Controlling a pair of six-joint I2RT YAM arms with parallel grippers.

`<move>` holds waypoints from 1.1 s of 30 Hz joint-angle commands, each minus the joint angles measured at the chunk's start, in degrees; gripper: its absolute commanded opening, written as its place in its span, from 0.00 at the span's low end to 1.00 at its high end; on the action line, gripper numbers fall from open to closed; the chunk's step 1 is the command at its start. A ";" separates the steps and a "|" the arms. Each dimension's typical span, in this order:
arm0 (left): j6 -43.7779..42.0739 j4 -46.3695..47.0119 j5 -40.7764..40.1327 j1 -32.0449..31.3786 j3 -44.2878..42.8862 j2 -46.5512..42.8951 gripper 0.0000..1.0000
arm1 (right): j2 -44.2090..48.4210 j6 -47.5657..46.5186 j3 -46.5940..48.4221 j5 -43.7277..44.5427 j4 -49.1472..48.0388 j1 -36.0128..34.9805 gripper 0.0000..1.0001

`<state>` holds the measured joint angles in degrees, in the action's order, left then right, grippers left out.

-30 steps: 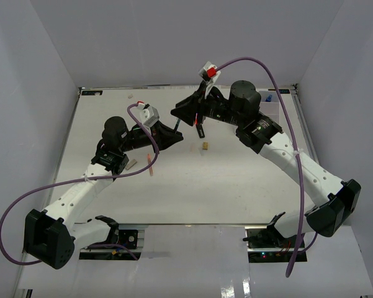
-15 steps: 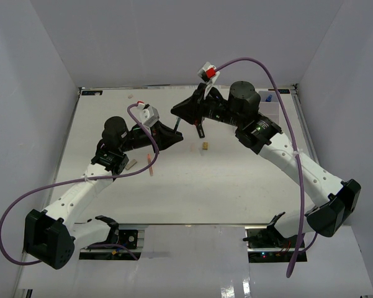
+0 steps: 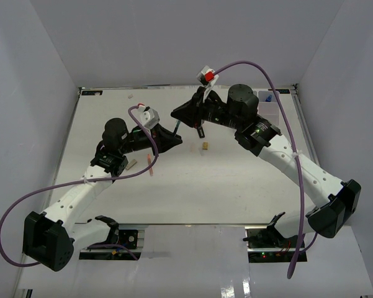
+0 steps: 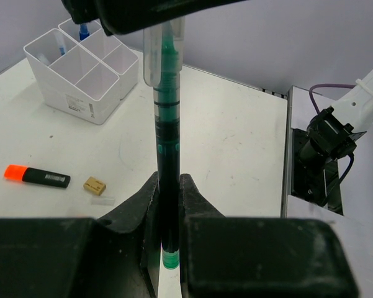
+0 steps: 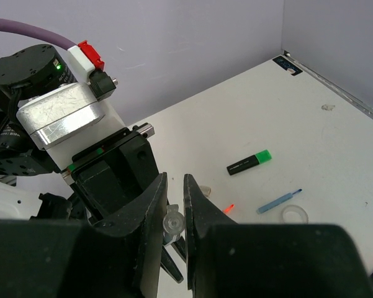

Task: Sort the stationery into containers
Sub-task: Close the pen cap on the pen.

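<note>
- Over mid-table, nearer the far edge, a green pen (image 4: 167,124) is held off the surface between the two arms.
- On the left, the left gripper (image 4: 168,186) is clamped on the pen's lower barrel, with a finger pressed to each side.
- On the right, the right gripper (image 5: 175,183) is closed on the pen's clear capped end, which is seen pinched between the fingers in the right wrist view.
- Long axis: the pen runs straight from the left gripper to the right gripper, cap end away from the left one. Both grips lie on that one line.
- A white many-part box (image 4: 74,102) stands near the far right corner of the table, beyond the right gripper. Blue items are seen in it.
- The right arm is judged nearer the box. The left arm would have to reach across.
- A hand-over is judged to be in hand. Release by the left gripper is required before the pen can be carried right and back to the box.
- Not yet sorted: an orange-capped marker (image 4: 37,177) and a tan block (image 4: 94,185) lie just beside each other on the table, short of the box.
</note>
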<state>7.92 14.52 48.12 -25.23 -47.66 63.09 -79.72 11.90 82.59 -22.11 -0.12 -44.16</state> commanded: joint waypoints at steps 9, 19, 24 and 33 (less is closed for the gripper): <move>2.09 7.00 1.01 1.41 0.11 -4.29 0.00 | -0.43 -2.76 -4.45 0.58 7.68 -1.28 0.08; 4.38 10.35 1.54 1.68 -2.17 -4.29 0.00 | -2.01 -2.85 -4.54 -0.66 7.59 -2.24 0.08; 4.03 10.00 1.54 1.68 -4.19 -3.50 0.00 | -2.45 -2.76 -4.45 -0.92 8.38 -2.51 0.08; 2.18 8.24 0.66 1.68 -7.97 -2.80 0.00 | -2.89 -3.64 -4.01 -0.66 11.63 -2.68 0.08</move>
<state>10.13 12.82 50.00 -23.73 -48.31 62.48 -79.59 11.31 81.06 -20.93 -2.09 -45.30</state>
